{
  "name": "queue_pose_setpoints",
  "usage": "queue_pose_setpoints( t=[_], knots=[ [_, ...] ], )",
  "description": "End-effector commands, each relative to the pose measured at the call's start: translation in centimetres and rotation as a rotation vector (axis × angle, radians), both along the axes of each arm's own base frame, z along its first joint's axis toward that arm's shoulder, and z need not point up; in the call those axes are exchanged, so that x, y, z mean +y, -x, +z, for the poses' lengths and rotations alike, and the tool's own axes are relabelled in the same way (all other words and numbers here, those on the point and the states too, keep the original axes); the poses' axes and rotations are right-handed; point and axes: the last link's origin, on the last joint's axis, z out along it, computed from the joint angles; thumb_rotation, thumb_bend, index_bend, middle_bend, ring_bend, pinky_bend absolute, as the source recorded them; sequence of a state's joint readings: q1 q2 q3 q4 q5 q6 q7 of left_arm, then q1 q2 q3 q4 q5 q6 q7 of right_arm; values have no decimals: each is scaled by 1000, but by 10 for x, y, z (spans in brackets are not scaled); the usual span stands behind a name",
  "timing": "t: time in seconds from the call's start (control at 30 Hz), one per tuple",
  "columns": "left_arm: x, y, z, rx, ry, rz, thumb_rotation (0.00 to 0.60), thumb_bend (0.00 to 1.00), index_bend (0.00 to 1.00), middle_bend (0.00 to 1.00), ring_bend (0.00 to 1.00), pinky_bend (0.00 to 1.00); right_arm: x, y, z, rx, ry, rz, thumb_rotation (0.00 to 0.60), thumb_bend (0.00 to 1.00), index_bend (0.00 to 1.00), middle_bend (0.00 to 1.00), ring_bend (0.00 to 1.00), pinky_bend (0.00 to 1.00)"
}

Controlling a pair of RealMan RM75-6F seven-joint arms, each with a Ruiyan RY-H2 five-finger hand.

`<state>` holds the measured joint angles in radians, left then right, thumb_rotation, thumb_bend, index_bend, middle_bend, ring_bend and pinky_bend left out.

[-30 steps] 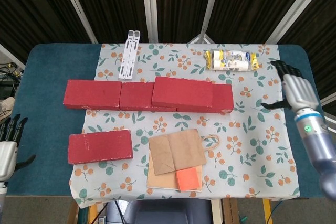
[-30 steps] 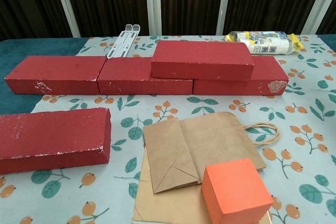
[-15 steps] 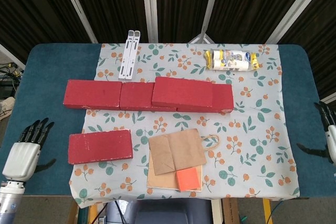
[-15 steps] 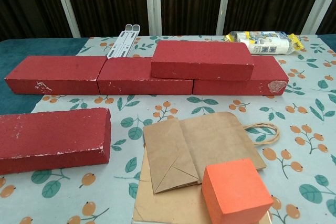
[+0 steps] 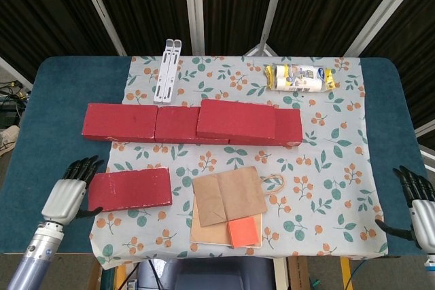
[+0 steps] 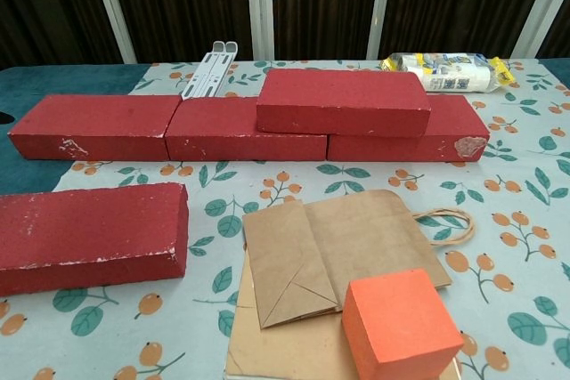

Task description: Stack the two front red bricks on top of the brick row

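Observation:
One red front brick lies flat on the floral cloth at the front left. Behind it runs the brick row, with another red brick lying on top of its right half. My left hand is at the front brick's left end, fingers apart and holding nothing; whether it touches the brick I cannot tell. My right hand hangs at the table's front right corner, fingers spread and empty. Only a fingertip of my left hand shows in the chest view.
A brown paper bag and an orange block lie right of the front brick. A white folding stand and a packet of rolls sit behind the row.
My left hand has come down and right from the table's front left edge to the front brick's left end. My right hand has drawn back from the table's right side to the front right corner.

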<state>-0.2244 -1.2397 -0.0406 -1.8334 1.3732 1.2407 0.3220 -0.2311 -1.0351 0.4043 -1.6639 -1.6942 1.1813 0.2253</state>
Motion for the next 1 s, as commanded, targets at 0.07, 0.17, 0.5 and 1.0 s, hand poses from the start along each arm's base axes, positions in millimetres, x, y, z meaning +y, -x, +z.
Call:
queue_pose_setpoints(
  t=[0.07, 0.17, 0.5, 1.0],
  knots=[
    [19, -26, -11, 30, 49, 0, 600, 0, 0, 0, 0, 0, -2, 1, -1, 8, -12, -14, 600, 61, 0, 2, 0, 0],
    [22, -33, -23, 49, 98, 22, 600, 0, 0, 0, 0, 0, -2, 1, 0, 5, -12, -17, 600, 62, 0, 2, 0, 0],
    [21, -43, -36, 47, 183, 84, 600, 0, 0, 0, 0, 0, 0, 2, 4, -8, -7, -30, 600, 61, 0, 2, 0, 0],
    [31, -39, -57, 103, 203, 98, 600, 0, 0, 0, 0, 0, 1, 3, 5, -17, -16, -42, 600, 62, 0, 1, 0, 0]
  ],
)
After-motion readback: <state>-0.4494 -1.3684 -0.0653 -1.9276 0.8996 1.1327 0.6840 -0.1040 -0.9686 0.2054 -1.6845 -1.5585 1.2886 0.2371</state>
